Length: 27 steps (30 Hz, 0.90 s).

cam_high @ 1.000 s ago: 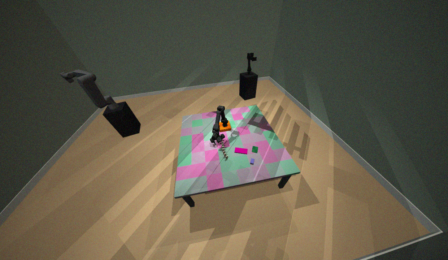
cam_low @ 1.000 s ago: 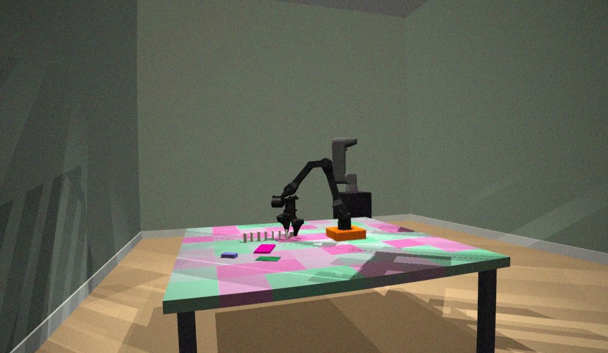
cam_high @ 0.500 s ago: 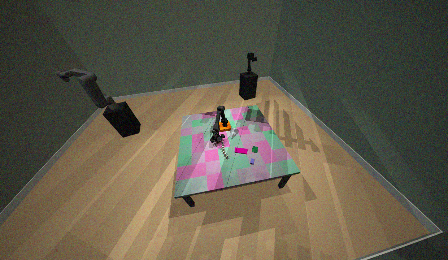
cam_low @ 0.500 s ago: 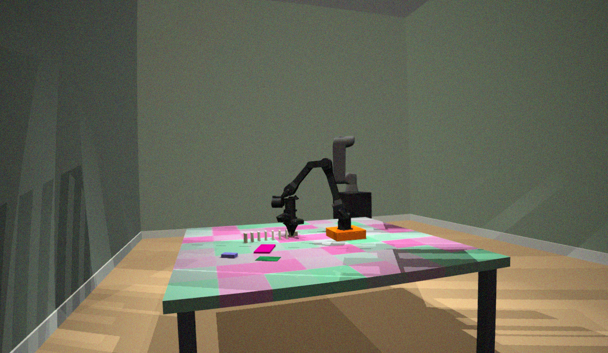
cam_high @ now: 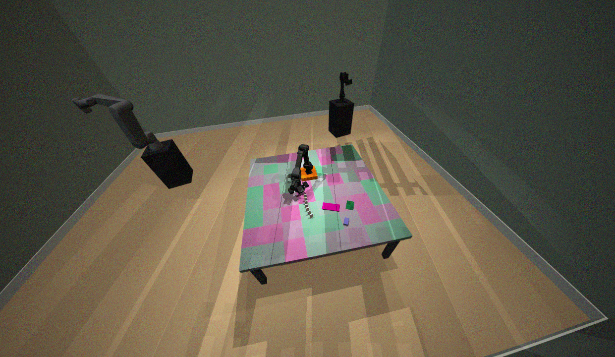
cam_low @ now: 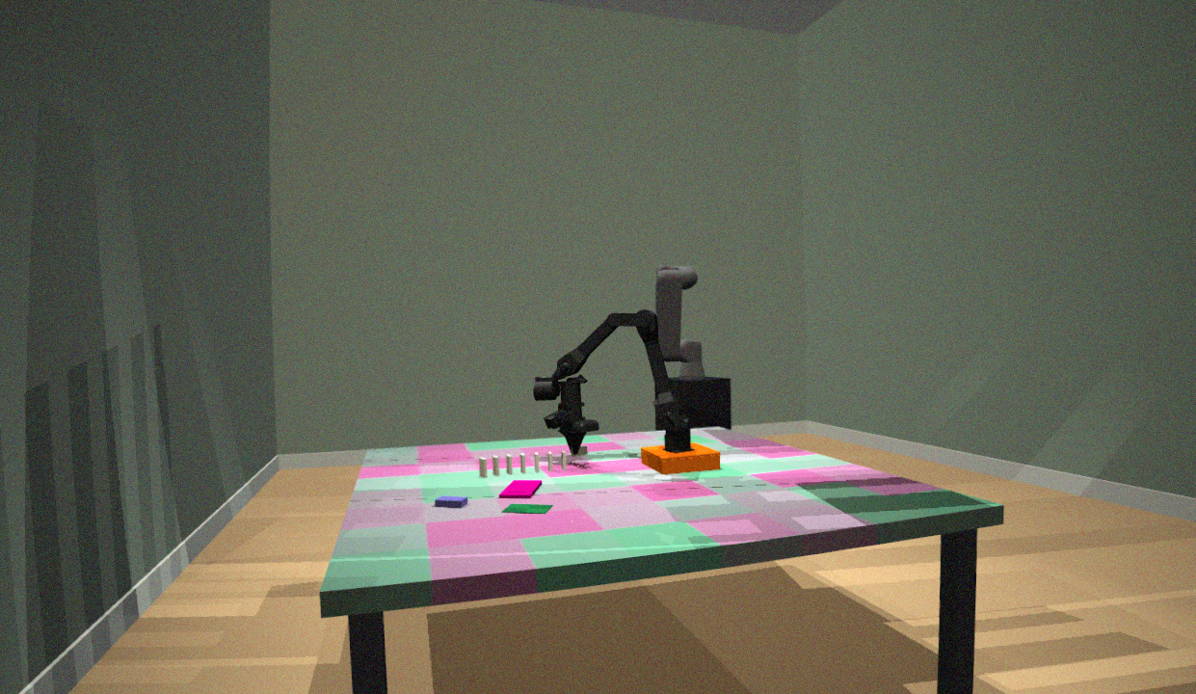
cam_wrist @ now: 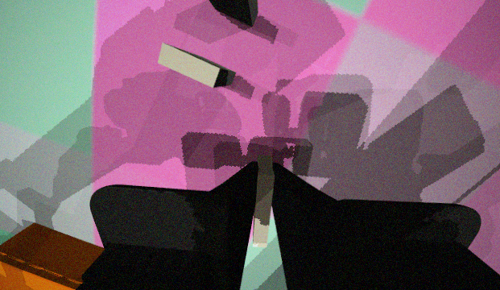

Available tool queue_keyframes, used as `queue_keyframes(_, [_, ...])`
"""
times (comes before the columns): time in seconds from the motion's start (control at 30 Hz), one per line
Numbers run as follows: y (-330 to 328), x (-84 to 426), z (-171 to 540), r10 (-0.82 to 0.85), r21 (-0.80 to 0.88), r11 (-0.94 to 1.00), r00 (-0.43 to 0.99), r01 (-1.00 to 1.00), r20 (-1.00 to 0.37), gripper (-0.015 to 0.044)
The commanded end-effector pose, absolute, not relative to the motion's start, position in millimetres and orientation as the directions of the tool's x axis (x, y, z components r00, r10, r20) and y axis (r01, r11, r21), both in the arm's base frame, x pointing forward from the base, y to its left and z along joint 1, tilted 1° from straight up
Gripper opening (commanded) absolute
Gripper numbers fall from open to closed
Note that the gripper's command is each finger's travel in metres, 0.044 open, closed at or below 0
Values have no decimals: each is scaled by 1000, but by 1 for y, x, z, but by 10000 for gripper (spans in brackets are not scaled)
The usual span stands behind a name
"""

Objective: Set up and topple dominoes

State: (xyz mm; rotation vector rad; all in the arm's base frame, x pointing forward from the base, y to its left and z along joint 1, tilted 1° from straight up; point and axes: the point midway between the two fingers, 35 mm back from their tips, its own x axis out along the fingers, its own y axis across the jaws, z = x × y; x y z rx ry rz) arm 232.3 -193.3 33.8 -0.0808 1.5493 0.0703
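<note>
Seven cream dominoes stand in a row, among them one at the far end from the arm's base. The row's near-end domino stands beyond my fingers in the wrist view, with a dark, shadowed domino past it. My gripper points down, low at the table beside the row's near end, and is shut on a separate cream domino. That domino's long side runs away from the camera between the fingertips. Whether it touches the table cannot be told.
A magenta slab, a green flat square and a small blue block lie to one side of the row. The orange base block is behind my gripper.
</note>
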Motion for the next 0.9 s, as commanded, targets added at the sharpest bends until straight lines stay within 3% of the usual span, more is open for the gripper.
queue_keyframes(0.0, [-197,233,81,-22,-26,995,44,-98,-999,22])
queue_keyframes(0.23, [-198,229,160,-22,-26,995,44,-98,-999,22])
queue_keyframes(0.43, [-200,228,162,-22,-26,995,43,-92,-999,22])
queue_keyframes(0.73, [-285,139,161,-32,-23,970,33,244,-999,22])
queue_keyframes(0.87, [-290,130,161,-32,-22,963,32,270,-999,22])
